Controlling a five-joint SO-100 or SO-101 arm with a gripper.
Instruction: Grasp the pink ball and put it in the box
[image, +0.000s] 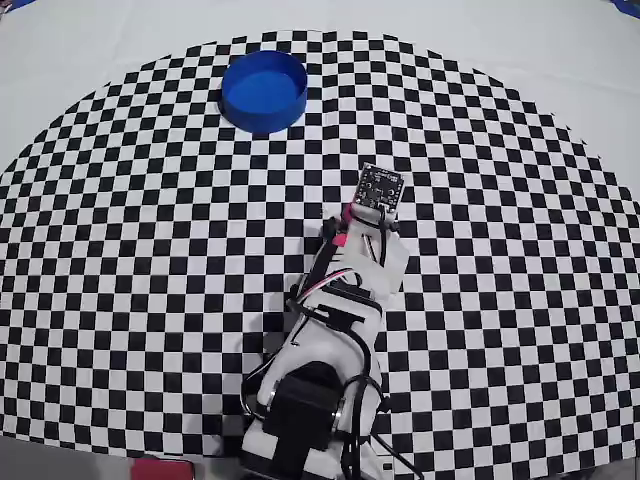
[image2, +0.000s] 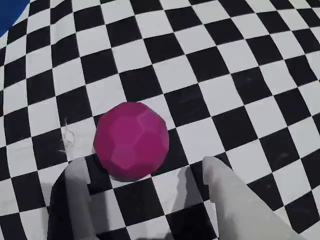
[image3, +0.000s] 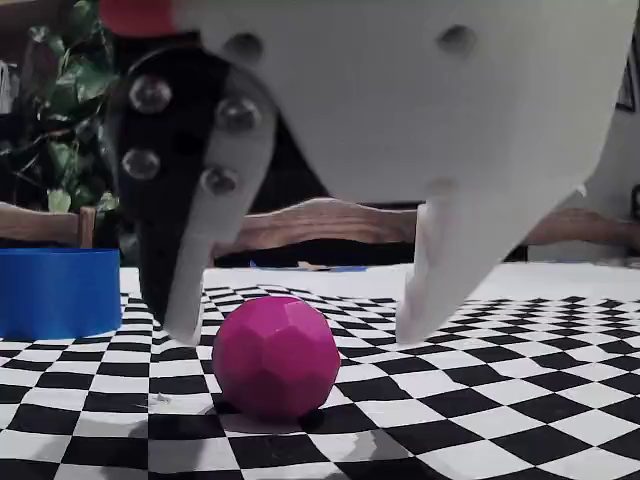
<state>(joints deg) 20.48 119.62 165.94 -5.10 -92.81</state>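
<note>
The pink ball (image2: 131, 141) is a faceted magenta sphere resting on the checkered cloth. In the wrist view it lies just ahead of my gripper (image2: 145, 167), whose white fingers (image2: 226, 192) stand wide apart on either side. The fixed view shows the ball (image3: 275, 355) on the cloth with my open gripper (image3: 300, 330) hanging over it, fingertips just above the surface and not touching it. The box (image: 264, 90), a round blue tub, stands far off at the upper left of the overhead view and at the left edge of the fixed view (image3: 55, 292). In the overhead view my wrist hides the ball.
My arm (image: 330, 330) reaches up from the bottom edge of the overhead view, with a small black camera board (image: 382, 187) at its tip. The checkered cloth (image: 520, 300) spreads all around. Chairs and a plant stand behind the table in the fixed view.
</note>
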